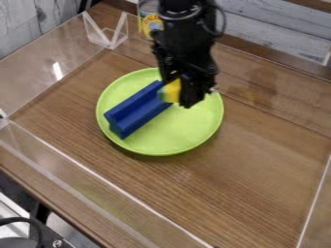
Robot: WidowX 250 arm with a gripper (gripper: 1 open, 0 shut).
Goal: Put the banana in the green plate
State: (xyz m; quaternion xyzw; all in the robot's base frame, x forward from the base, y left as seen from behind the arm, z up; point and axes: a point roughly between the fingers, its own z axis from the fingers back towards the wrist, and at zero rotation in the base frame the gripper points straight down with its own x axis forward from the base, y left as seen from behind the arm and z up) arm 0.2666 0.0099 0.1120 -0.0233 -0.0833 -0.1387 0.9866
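Note:
My gripper (pixel 181 93) hangs over the green plate (pixel 195 136), pointing straight down, shut on the banana (pixel 171 91). Only a small bright yellow part of the banana shows between the black fingers, on their left side. The banana is held above the plate, close to the right end of a blue ridged block (pixel 137 107) that lies slanted on the plate's left half. The plate is round, lime green, with a shallow rim, and rests on the wooden table.
Clear acrylic walls (pixel 39 145) fence the wooden table on the left and front. A yellow-labelled can (pixel 154 24) and a clear stand (pixel 104 34) are at the back. Bare wood lies to the right of the plate.

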